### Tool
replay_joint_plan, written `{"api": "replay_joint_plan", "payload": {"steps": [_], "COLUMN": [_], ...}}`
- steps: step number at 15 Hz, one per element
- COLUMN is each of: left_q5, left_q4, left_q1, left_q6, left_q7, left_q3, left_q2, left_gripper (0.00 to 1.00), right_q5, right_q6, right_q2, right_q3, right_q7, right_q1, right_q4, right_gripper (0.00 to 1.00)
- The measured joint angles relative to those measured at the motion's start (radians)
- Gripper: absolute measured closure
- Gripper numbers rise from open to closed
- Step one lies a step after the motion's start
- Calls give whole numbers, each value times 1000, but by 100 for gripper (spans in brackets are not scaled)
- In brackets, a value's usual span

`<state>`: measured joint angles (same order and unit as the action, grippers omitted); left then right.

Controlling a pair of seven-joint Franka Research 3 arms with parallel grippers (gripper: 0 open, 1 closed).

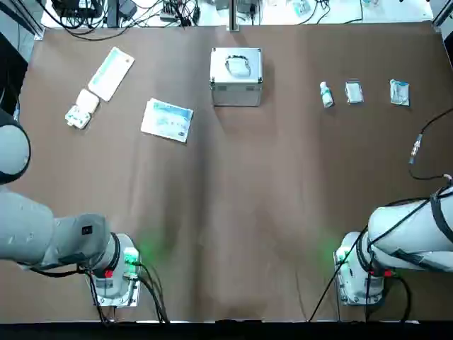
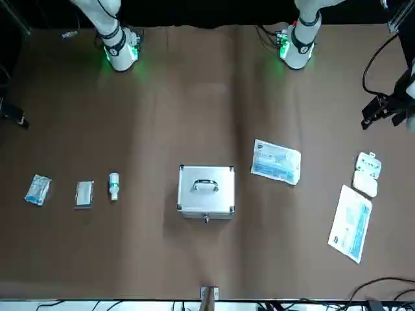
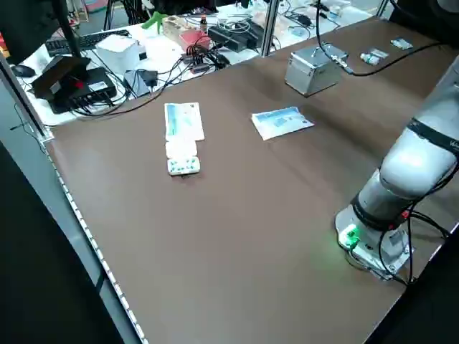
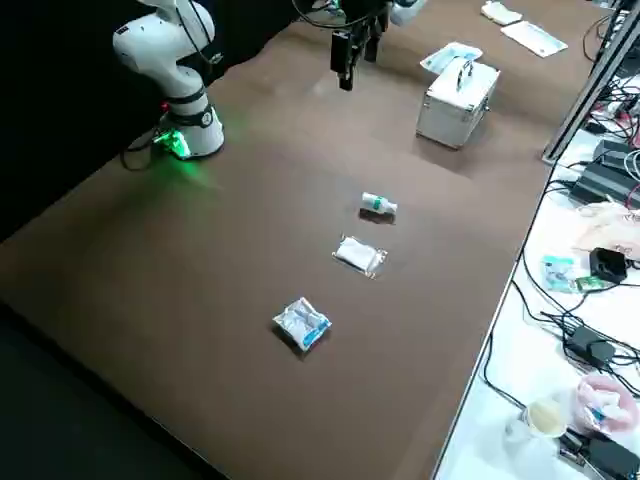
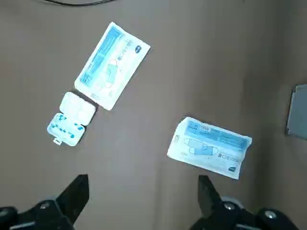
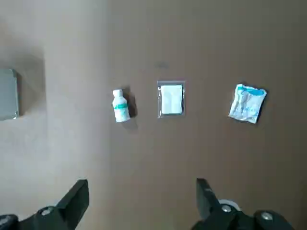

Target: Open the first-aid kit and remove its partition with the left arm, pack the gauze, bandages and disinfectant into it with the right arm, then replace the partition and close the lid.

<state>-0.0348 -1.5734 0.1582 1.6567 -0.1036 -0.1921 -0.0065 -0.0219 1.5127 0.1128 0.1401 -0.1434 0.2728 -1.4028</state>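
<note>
Brown cloth covers the table (image 1: pixel 233 234). On its far half stands the first-aid kit (image 1: pixel 236 76), closed, its long axis across the table, latch side away from the robot. Both grippers, left (image 5: pixel 144 201) and right (image 6: pixel 143 203), are above the table, fingers apart.

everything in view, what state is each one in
first-aid kit: shut, upright on the table
lid: closed
disinfectant bottle: capped, lying on its side
gauze packet: lying flat
blue-white packet: lying on the table
pill case: open, lying flat
left claw: open, empty
right claw: open, empty
</note>
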Motion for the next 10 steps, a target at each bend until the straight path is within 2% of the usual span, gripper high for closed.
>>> {"api": "replay_joint_plan", "payload": {"steps": [8,10], "left_q5": [20,23], "left_q4": [18,19], "left_q1": [0,-4], "left_q6": [-13,-14], "left_q7": [-2,-87], "left_q3": [5,1], "left_q2": [32,60], "left_gripper": [0,0], "right_q5": [-1,-2], "right_q6": [56,60], "right_q2": [0,0], "right_q3": [9,10], "right_q7": [0,0], "right_q1": [-14,-25], "right_q4": [-36,-51], "right_gripper": [1,1]}}
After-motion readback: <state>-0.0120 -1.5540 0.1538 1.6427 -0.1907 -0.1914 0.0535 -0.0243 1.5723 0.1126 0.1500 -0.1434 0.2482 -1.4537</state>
